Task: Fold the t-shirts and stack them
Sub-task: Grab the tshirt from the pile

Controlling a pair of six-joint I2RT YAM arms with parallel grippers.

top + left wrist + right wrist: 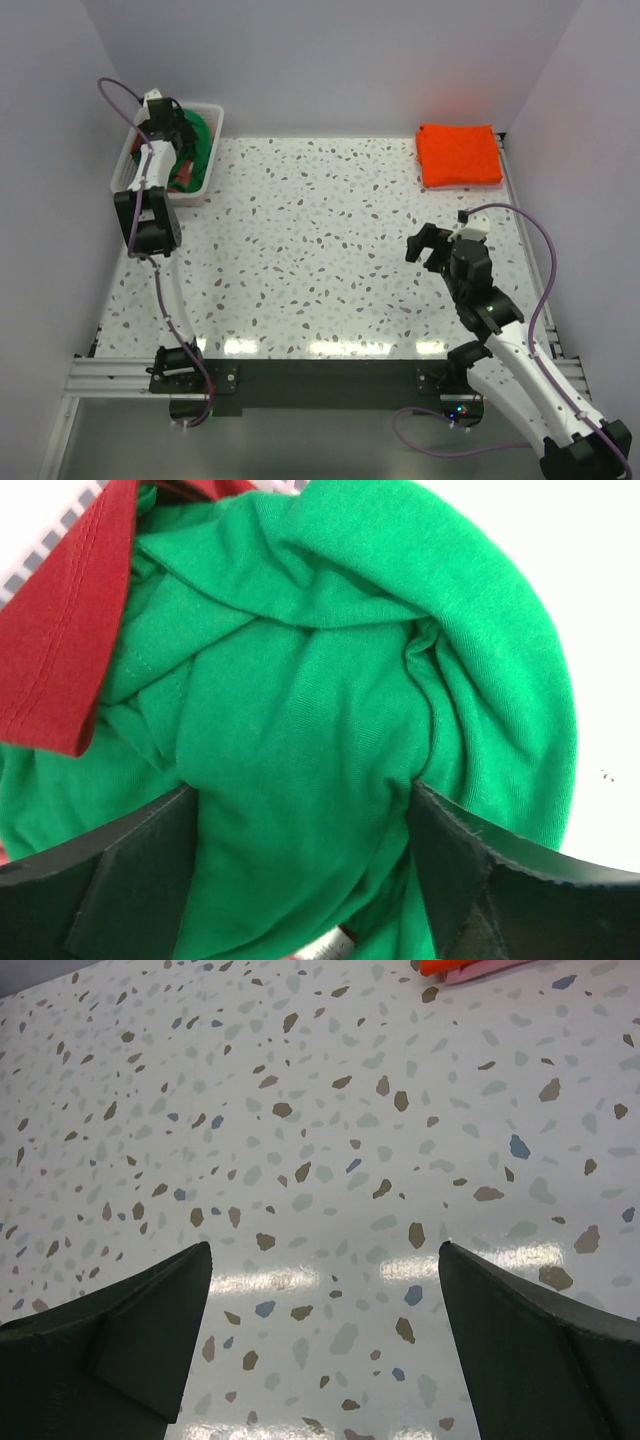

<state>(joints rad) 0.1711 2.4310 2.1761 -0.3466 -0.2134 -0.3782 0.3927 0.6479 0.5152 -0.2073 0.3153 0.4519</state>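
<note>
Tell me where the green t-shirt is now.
In the top view, the green t-shirt sits in the white basket at the far left corner of the table, under the left tool; a red garment lies beside it.

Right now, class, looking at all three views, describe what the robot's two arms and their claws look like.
Both arms have white links joined by black housings. The left arm and right arm each trail a purple cable. The left claw and right claw each have two matt black wedge-shaped fingers.
</note>
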